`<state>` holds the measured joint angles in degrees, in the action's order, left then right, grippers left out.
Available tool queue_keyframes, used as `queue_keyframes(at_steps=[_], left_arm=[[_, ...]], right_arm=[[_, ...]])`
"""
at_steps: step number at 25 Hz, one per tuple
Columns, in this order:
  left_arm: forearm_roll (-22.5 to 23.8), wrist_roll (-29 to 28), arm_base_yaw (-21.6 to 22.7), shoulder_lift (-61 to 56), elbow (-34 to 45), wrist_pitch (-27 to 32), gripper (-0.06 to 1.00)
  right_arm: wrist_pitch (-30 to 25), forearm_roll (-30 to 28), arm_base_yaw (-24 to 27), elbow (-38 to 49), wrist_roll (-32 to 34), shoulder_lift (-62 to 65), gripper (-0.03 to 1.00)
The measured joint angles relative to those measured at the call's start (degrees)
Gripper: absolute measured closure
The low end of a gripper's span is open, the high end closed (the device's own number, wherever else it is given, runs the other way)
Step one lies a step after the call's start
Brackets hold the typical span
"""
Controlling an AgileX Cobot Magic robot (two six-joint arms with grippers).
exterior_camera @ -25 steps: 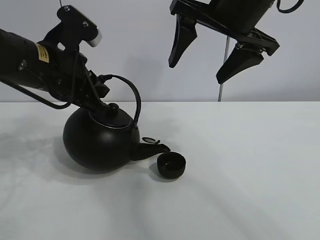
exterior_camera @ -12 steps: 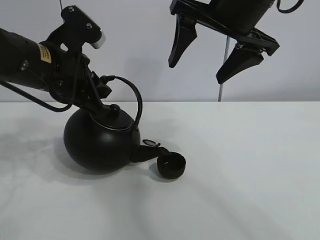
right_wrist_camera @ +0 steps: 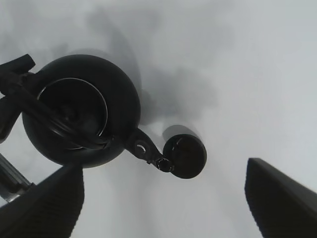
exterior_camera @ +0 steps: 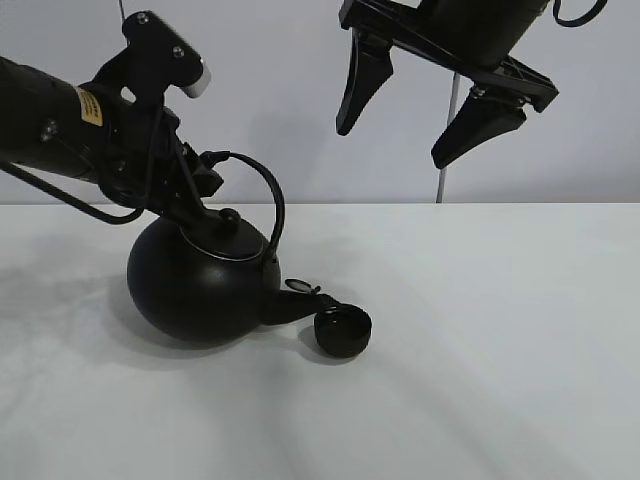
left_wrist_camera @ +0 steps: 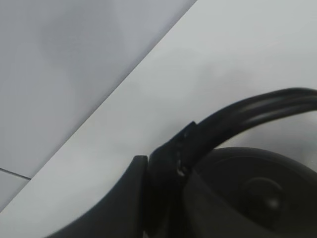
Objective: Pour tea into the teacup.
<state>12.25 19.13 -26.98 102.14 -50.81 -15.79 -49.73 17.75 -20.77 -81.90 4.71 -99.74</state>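
Over at the left of the frame, left gripper (exterior_camera: 205, 170) is clamped tight on the handle of the teapot (exterior_camera: 195, 285), pot tipped, spout tip at the rim of the teacup (exterior_camera: 342, 332), lower centre. Looks mid-pour, but can't see any tea. Upper right, right gripper (exterior_camera: 392, 147) hangs wide open, empty.

A plain matte white tabletop (exterior_camera: 500, 380) fills the lower part of the exterior high view and meets a pale grey-white wall (exterior_camera: 270, 90) along a straight horizontal edge. A thin light-grey rod (exterior_camera: 443, 185) rises from that edge, right of centre (slightly tilted, its top hidden). Soft grey shadows (exterior_camera: 55, 290) lie across the tabletop's left side. In the left wrist view a fine dark seam (left_wrist_camera: 12, 172) crosses the wall.
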Motion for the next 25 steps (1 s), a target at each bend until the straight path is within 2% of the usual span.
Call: queue_keyframes(at_steps=[25], left_arm=[[0.0,0.3,0.0,0.0,0.0,0.8,0.84]], right_arm=[[-0.1,0.1,0.0,0.0,0.0,0.0,0.36]])
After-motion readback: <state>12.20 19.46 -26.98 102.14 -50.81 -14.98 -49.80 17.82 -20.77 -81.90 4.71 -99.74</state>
